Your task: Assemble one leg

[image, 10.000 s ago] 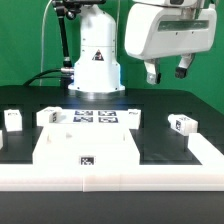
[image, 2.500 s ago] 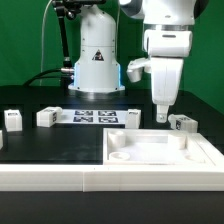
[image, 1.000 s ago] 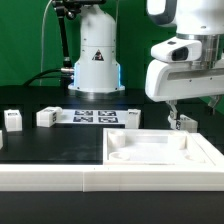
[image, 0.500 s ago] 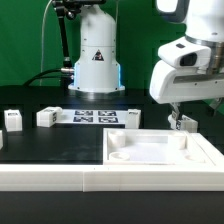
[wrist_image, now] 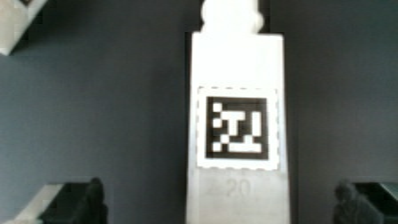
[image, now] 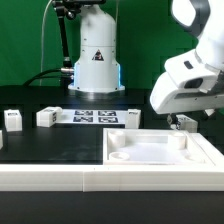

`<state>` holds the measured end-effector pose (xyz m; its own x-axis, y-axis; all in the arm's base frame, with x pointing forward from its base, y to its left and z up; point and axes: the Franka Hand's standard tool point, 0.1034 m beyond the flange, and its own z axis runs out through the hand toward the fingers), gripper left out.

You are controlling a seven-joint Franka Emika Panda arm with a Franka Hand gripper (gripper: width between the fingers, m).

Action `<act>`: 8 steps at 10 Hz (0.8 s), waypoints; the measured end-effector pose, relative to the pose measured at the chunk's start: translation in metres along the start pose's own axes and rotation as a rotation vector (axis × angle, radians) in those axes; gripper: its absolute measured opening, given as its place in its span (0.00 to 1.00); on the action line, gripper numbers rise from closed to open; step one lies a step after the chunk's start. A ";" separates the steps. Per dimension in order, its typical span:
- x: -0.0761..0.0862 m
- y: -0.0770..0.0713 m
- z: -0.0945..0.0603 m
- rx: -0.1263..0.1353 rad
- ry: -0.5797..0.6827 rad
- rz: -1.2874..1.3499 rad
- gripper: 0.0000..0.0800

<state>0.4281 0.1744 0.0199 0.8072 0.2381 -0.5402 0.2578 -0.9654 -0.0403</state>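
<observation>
The leg (wrist_image: pixel 237 110) is a white block with a black-and-white tag on its upper face, lying on the black table. My gripper (wrist_image: pixel 222 203) is open. Its dark fingertips (wrist_image: pixel 71 201) stand on either side of the leg's near end, with a gap on each side. In the exterior view the leg (image: pixel 186 124) lies at the right, behind the large white panel (image: pixel 160 150). My gripper (image: pixel 178 119) hangs just over it, mostly hidden by the tilted wrist housing.
Three more white tagged blocks lie at the back: one at the exterior view's left (image: pixel 12 119), one (image: pixel 46 117) beside the marker board (image: pixel 90 116), one (image: pixel 132 117) at its right end. A white fence (image: pixel 60 180) runs along the front.
The wrist has swung toward the exterior view's right and tilted over the leg. Earlier the white panel moved from the middle to the right. The leg has not moved.
</observation>
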 end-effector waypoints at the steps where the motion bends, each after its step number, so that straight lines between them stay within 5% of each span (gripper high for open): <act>1: -0.007 0.001 0.004 -0.003 -0.084 0.000 0.81; 5: -0.010 0.003 0.011 -0.001 -0.352 -0.001 0.81; 8: -0.005 0.003 0.015 0.002 -0.376 -0.002 0.80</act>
<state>0.4170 0.1687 0.0099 0.5550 0.1849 -0.8111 0.2578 -0.9652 -0.0437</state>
